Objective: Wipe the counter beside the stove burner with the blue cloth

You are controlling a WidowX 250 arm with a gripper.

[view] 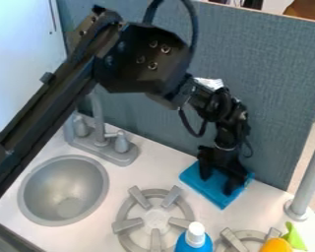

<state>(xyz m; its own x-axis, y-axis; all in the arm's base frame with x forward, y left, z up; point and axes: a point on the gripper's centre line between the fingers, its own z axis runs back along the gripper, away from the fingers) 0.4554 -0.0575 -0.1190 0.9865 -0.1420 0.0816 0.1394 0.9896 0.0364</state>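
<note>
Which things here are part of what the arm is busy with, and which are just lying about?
In hand:
- end effector, fingers apart at the blue pad
- blue pad, flat on the counter

Lying about:
- blue bottle, white cap
- orange item
- green item, beside the orange one

1. White counter [141, 173], clock centred on the nearer-sink grey burner [127, 225].
2. Ten o'clock: round grey sink [35, 189], set in.
3. Eleven: grey faucet [102, 142] with two handles.
4. About two: flat blue piece [208, 189].
5. Three: grey post [297, 208].
6. Four: white-capped blue bottle [194, 238]; farther, second burner [234, 240], with orange-and-green items [276, 245] beside or over it.
</note>
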